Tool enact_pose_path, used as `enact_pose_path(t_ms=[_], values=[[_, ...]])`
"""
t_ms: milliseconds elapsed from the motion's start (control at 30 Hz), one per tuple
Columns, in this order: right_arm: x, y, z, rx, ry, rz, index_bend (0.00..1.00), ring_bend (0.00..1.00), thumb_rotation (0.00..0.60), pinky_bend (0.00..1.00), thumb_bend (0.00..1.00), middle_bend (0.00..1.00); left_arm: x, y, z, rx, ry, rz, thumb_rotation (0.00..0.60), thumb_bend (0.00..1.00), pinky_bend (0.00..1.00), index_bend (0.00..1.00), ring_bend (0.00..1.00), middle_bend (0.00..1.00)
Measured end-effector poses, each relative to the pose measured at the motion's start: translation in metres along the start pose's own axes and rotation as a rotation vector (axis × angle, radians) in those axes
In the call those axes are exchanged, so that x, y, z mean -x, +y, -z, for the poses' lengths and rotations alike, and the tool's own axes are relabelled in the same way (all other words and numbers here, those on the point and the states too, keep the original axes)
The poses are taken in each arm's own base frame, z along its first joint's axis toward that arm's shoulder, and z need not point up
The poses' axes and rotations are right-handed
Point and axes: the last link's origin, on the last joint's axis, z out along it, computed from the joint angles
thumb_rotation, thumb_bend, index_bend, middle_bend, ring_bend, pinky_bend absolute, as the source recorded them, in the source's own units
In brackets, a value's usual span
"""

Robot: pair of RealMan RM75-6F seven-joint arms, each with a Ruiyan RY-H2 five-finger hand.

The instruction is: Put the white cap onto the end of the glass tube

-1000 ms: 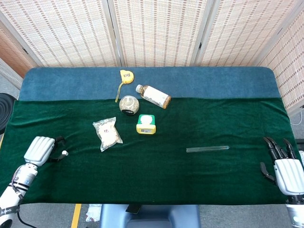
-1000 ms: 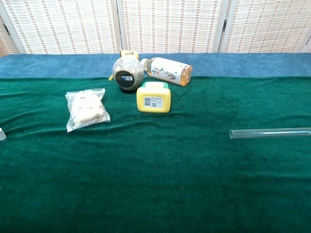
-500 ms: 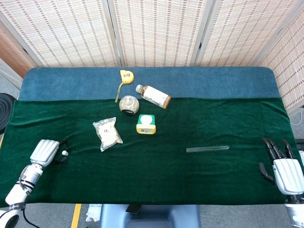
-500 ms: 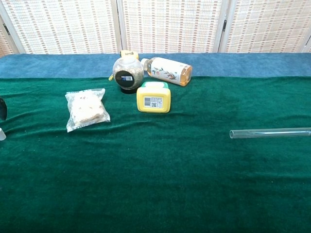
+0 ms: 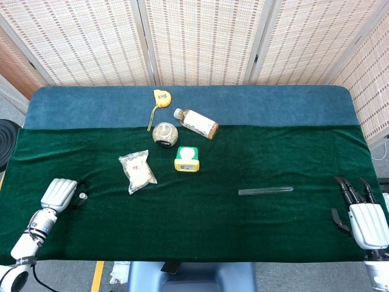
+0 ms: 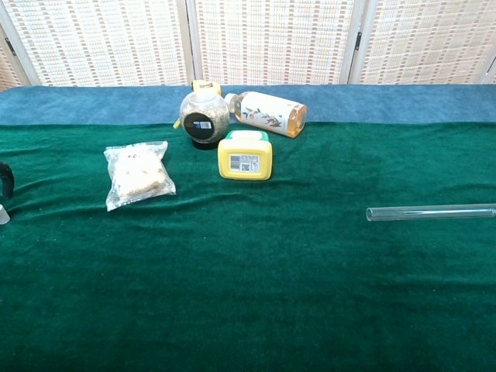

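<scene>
The small white cap (image 5: pixel 82 196) lies on the green cloth near the front left edge; in the chest view the cap (image 6: pixel 2 215) barely shows at the left border. My left hand (image 5: pixel 60 193) rests just left of it, dark fingertips (image 6: pixel 4 180) close to the cap with a gap between them, nothing gripped. The glass tube (image 5: pixel 265 191) lies flat right of centre, and the tube (image 6: pixel 431 211) runs off the right side of the chest view. My right hand (image 5: pixel 365 216) sits at the front right corner, fingers spread, well right of the tube.
A bagged snack (image 5: pixel 137 171), a yellow-lidded box (image 5: pixel 187 159), a round jar (image 5: pixel 165 134), a lying bottle (image 5: pixel 196 123) and a yellow tape measure (image 5: pixel 160 98) sit at the back left of centre. A blue strip (image 5: pixel 273 103) borders the table's far side.
My left hand has lowered toward the table, closing in on the cap, which has stayed put. The right hand has stayed still.
</scene>
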Motion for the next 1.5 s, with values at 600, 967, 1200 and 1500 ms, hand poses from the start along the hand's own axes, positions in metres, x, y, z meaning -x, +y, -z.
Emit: enact_pose_path(t_ms=[600, 967, 1200, 1500], values=[[-0.001, 0.0, 0.0, 0.002, 0.004, -0.002, 0.06, 0.3, 0.6, 0.0, 0.52, 0.16, 0.005, -0.005, -0.001, -0.02, -0.018, -0.001, 0.6, 0.38, 0.9, 0.51, 0.94, 1.0], [-0.001, 0.0, 0.0, 0.004, 0.005, -0.001, 0.06, 0.31, 0.6, 0.0, 0.52, 0.17, 0.006, -0.005, -0.003, -0.021, -0.022, 0.015, 0.6, 0.4, 0.9, 0.55, 0.94, 1.0], [0.0, 0.0, 0.0, 0.007, 0.003, 0.0, 0.06, 0.31, 0.6, 0.0, 0.52, 0.18, 0.006, -0.004, -0.003, -0.027, -0.018, 0.051, 0.6, 0.44, 0.9, 0.59, 0.94, 1.0], [-0.004, -0.014, -0.016, -0.063, -0.012, 0.042, 0.08, 0.39, 0.6, 0.14, 0.52, 0.27, -0.005, 0.002, -0.001, -0.013, 0.025, 0.235, 0.6, 0.47, 0.9, 0.61, 0.94, 1.0]])
